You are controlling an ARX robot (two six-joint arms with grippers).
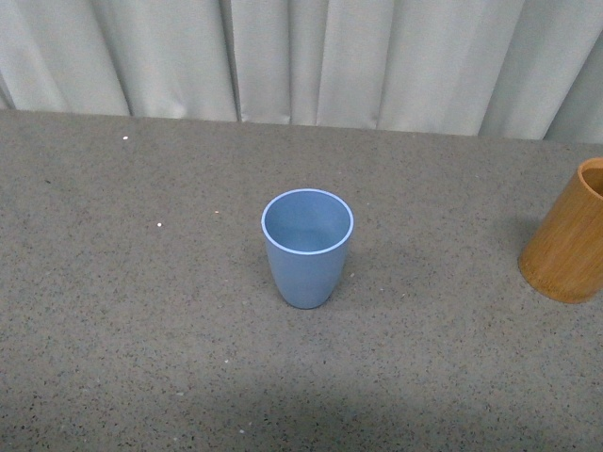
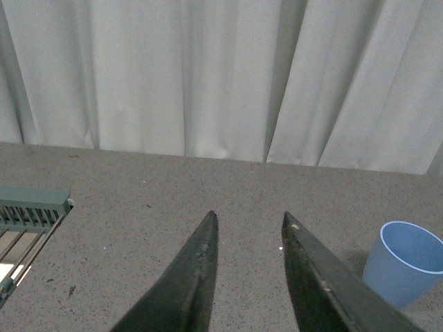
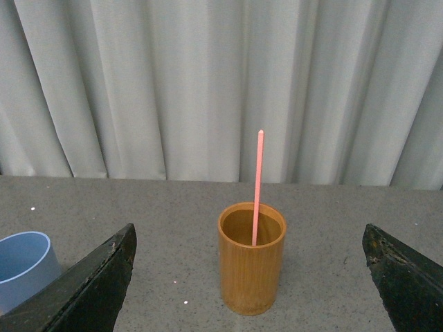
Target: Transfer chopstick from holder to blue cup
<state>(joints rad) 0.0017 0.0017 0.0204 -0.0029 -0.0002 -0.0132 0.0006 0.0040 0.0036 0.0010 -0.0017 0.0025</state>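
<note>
The blue cup (image 1: 307,247) stands upright and empty in the middle of the grey table. It also shows in the left wrist view (image 2: 403,263) and the right wrist view (image 3: 22,268). The orange-brown holder (image 1: 572,234) stands at the right edge of the front view, cut off by the frame. In the right wrist view the holder (image 3: 252,259) holds one salmon-pink chopstick (image 3: 257,183), standing nearly upright. My right gripper (image 3: 249,238) is wide open, short of the holder, with its jaws either side. My left gripper (image 2: 249,220) is open and empty over bare table, left of the cup.
Pale grey curtains (image 1: 301,56) hang along the table's far edge. A teal-edged rack (image 2: 28,225) lies on the table, seen only in the left wrist view. The tabletop (image 1: 141,311) is speckled grey. Neither arm shows in the front view.
</note>
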